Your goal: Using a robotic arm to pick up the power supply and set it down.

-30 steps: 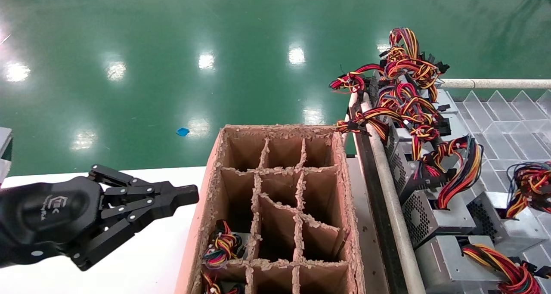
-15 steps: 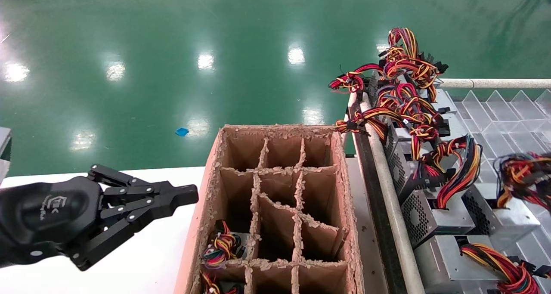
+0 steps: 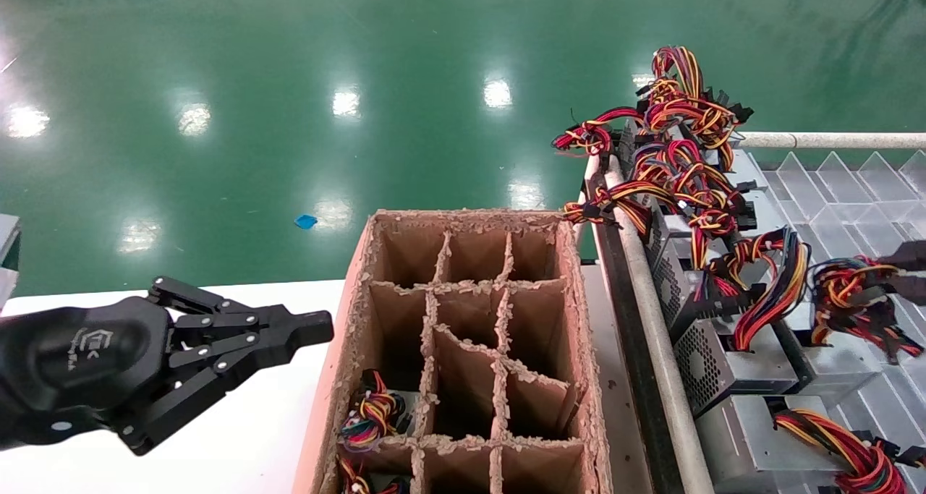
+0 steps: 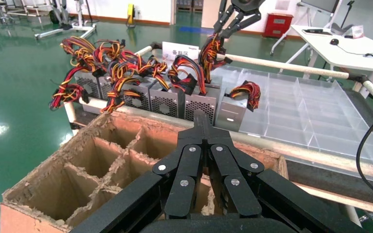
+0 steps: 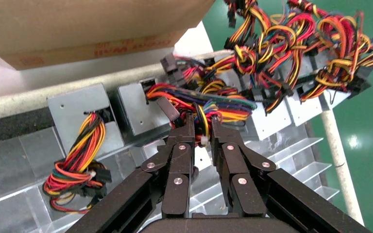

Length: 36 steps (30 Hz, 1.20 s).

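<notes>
The power supply (image 3: 832,364) sits in the row of grey units at about 4 o'clock from the cardboard divider box (image 3: 463,349). Our right claw (image 5: 202,127) has its fingers nearly together, pinching that unit's wire bundle (image 5: 209,104). At 9 o'clock of the box, our left claw (image 3: 307,329) hangs over the white surface (image 3: 239,443), fingertips pressed together on nothing.

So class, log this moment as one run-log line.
right gripper: shut on wire bundle | power supply: in the row | left gripper: parked, shut
</notes>
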Motion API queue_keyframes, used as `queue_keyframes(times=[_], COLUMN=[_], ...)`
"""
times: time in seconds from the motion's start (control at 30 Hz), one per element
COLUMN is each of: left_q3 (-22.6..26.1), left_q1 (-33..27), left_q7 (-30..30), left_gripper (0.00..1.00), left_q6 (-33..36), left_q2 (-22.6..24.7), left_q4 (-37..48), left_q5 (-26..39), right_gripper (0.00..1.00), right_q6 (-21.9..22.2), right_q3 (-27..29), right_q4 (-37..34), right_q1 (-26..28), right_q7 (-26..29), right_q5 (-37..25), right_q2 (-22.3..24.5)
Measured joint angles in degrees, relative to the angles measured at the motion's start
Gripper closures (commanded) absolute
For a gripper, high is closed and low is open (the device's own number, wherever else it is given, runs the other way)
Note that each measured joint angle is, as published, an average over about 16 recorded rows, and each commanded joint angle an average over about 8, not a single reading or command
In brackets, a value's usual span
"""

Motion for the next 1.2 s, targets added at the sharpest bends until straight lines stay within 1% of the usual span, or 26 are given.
queue_keyframes(times=[0.3, 0.7, 0.93, 1.13, 1.2], left_q3=[0.0, 0.0, 0.0, 0.0, 0.0], left_q1=[0.0, 0.0, 0.0, 0.0, 0.0], left_q7=[0.0, 0.0, 0.0, 0.0, 0.0], left_gripper=[1.0, 1.0, 1.0, 1.0, 0.76], left_q6=[0.0, 0.0, 0.0, 0.0, 0.0], left_q2=[0.0, 0.0, 0.0, 0.0, 0.0], left_q4=[0.0, 0.0, 0.0, 0.0, 0.0], left_q5=[0.0, 0.0, 0.0, 0.0, 0.0], right_gripper=[0.0, 0.0, 0.0, 0.0, 0.0], right_q6=[0.5, 2.1, 2.7, 2.6, 2.4], right_q3=[0.4, 2.3, 6.1, 12.5, 15.3], right_q4=[0.7, 1.2, 0.9, 1.0, 1.1], right_q1=[0.2, -1.2, -6.1, -13.4, -16.4], right_q7=[0.4, -3.4, -5.0, -4.9, -4.8], right_q5=[0.7, 8.2, 11.1, 12.3, 12.7], right_q2=[-0.8, -1.2, -2.2, -3.6, -4.2])
